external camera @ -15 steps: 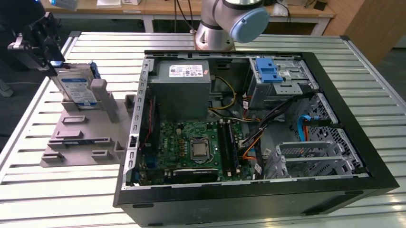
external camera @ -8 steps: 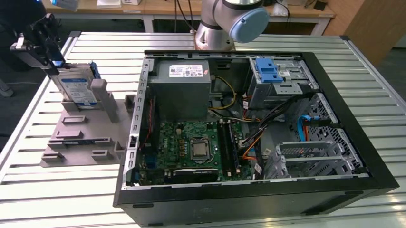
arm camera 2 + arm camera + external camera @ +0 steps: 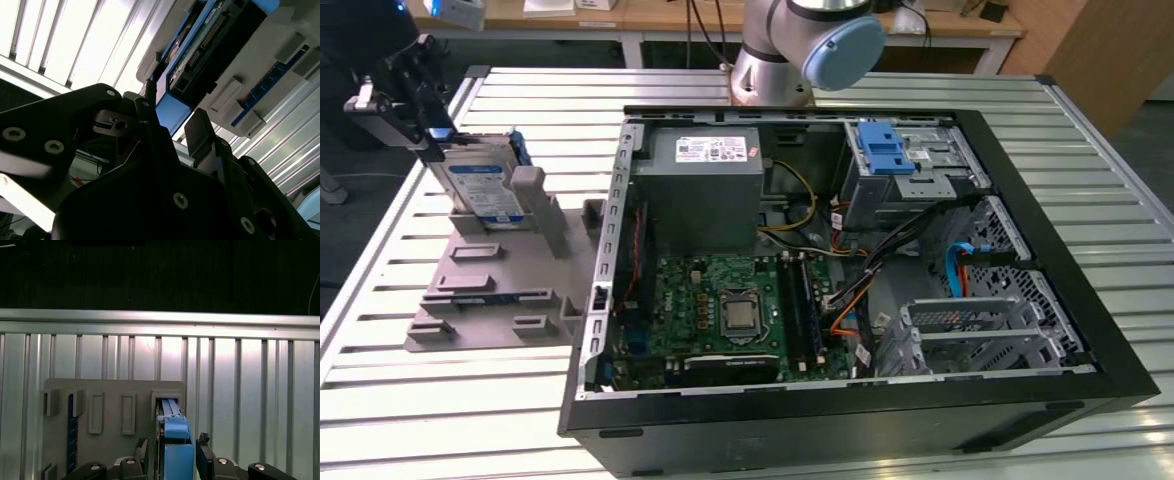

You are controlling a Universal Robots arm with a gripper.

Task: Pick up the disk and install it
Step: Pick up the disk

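Observation:
The disk (image 3: 480, 185) stands on edge in a slot of the grey holder plate (image 3: 494, 285), at the exterior view's left, its white-and-blue label facing out. My gripper (image 3: 427, 132) hangs just above its top edge. In the first wrist view the blue carrier edge of the disk (image 3: 174, 432) lies between my two dark fingers (image 3: 141, 449), with a small gap on each side. The second wrist view shows the same: the gripper (image 3: 172, 120) is open astride the disk (image 3: 210, 40), not clamping it.
An open black computer case (image 3: 1067, 390) lies flat on the slatted metal table (image 3: 1067, 120), with motherboard, power supply and cables inside. A drive bay with a blue clip (image 3: 881, 150) sits at its far corner. The arm's base (image 3: 781, 60) stands behind the case.

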